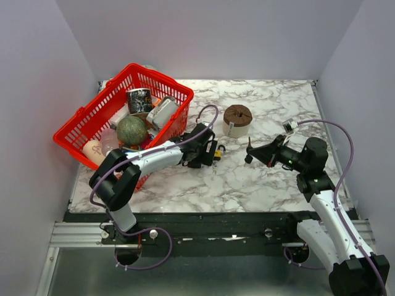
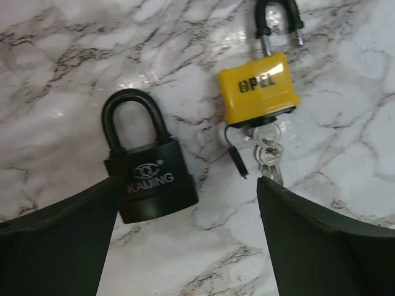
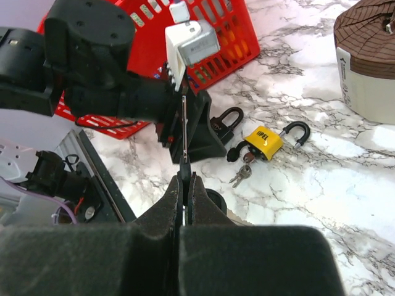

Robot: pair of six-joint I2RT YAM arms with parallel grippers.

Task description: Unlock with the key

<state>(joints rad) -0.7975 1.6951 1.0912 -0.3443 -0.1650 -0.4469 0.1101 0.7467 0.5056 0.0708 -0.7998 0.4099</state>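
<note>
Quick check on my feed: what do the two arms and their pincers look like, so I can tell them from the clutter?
The left arm and right arm have white link shells between chunky black joints. Each is trailed by a thin purple cable. The left pincer and right pincer have dull black, wedge-shaped fingers. No markings are visible.

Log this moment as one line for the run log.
left gripper: open over both padlocks | right gripper: shut, away from them | yellow padlock: shackle open, key at its base | black padlock: closed
</note>
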